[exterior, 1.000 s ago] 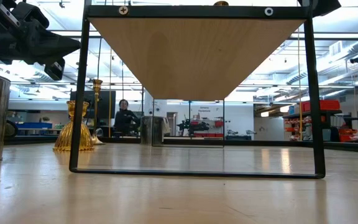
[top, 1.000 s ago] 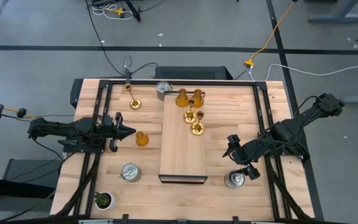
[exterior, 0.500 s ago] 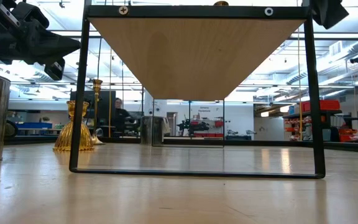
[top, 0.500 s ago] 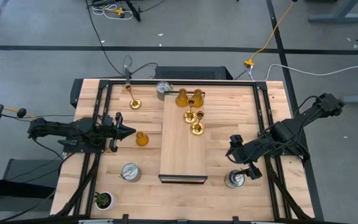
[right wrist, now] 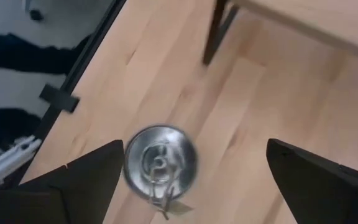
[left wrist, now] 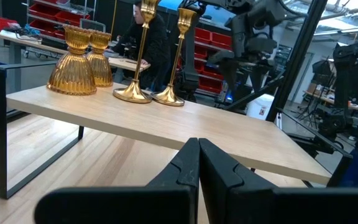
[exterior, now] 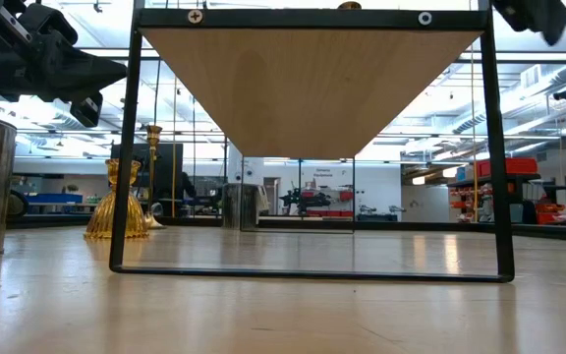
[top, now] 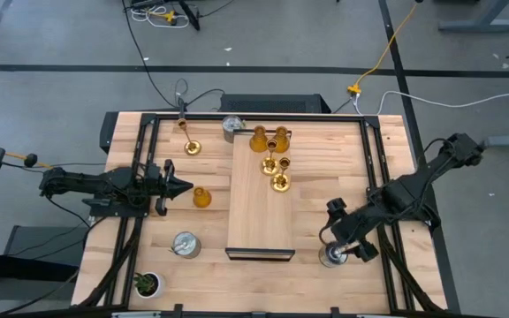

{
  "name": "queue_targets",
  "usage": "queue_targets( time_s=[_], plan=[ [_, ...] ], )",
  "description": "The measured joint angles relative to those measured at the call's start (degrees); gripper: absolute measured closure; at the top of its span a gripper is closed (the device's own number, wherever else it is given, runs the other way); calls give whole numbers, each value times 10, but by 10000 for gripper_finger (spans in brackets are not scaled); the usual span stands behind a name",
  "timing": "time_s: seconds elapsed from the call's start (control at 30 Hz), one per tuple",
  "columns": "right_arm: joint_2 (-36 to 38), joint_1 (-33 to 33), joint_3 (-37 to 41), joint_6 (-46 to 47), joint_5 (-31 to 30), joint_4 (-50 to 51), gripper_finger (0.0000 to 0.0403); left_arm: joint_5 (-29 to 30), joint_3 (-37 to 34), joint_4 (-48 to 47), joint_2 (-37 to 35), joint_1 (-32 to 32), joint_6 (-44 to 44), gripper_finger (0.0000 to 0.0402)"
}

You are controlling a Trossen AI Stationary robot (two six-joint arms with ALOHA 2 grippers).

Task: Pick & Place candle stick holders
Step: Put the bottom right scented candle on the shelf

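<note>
My right gripper hangs open above a squat silver candle stick holder that stands on its base near the table's front right; its fingers touch nothing. My left gripper waits shut at the left, level, pointing at the raised wooden board. On the board's far end stand two amber holders and two gold ones. An amber holder, a gold one and two more silver ones stand on the table.
A black frame runs around the working area. The board's dark legs stand on the table. A small green potted plant sits at the near left corner. Bare wood lies right of the board.
My right gripper has gone toward the table's near edge and tipped further downward, so it now hangs over the front-right silver holder. In the low view it has slid off toward the picture's top right corner.
</note>
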State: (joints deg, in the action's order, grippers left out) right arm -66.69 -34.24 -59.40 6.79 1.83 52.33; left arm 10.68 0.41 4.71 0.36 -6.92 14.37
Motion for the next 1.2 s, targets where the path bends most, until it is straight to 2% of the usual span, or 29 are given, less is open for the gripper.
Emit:
queue_targets(
  time_s=[0.47, 1.07, 1.2],
  plan=[
    [-56, -77, 0, -14, -28, -9, 3, 0, 0, 0, 0, 0, 0, 392],
    [-23, -108, 102, -3, -84, -113, 3, 0, 0, 0, 0, 0, 0, 392],
    [-18, -108, 121, 5, -71, -132, 3, 0, 0, 0, 0, 0, 0, 392]
  ],
)
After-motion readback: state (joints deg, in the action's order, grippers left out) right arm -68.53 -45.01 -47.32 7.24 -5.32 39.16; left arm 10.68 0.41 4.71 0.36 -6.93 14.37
